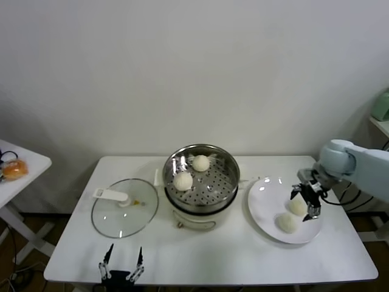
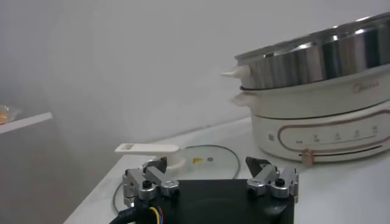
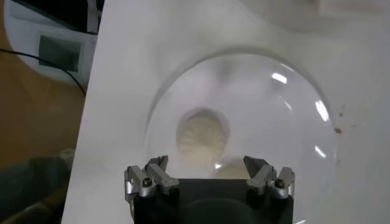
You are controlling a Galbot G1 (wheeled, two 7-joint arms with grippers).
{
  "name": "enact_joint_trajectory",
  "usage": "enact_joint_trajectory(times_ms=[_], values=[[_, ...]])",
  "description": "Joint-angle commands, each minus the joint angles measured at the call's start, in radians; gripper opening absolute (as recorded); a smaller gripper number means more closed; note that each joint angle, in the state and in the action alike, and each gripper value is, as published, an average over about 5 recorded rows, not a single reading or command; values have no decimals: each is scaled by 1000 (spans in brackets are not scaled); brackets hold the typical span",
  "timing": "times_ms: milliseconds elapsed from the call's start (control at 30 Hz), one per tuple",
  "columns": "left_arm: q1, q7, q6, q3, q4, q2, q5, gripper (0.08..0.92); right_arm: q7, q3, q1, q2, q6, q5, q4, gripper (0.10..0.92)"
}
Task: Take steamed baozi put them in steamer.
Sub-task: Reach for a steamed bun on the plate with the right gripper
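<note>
The steamer stands mid-table with two steamed baozi on its perforated floor. Two more baozi lie on the white plate to its right. My right gripper hangs open over the plate, its fingers either side of the farther baozi and holding nothing. In the right wrist view one baozi lies ahead of the open gripper, and another is half hidden behind its body. My left gripper is parked open at the table's front edge.
A glass lid with a white handle lies flat left of the steamer, just beyond the left gripper. A side table at far left carries an orange-brown bun. The table's back edge runs close behind the plate.
</note>
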State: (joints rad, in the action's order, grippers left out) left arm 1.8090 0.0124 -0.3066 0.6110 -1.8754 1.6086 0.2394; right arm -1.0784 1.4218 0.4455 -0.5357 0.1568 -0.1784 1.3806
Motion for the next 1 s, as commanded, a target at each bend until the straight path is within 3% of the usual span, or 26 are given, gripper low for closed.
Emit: enact_joint_trajectory(times_ms=[33,1000], values=[[0,0,0,0,3,13,2,823,20,-197,-240,37,12,95,-24,823],[1,0,4,-1,1,5,1,823,48,-299,-337,-61,48,131,-85,823]])
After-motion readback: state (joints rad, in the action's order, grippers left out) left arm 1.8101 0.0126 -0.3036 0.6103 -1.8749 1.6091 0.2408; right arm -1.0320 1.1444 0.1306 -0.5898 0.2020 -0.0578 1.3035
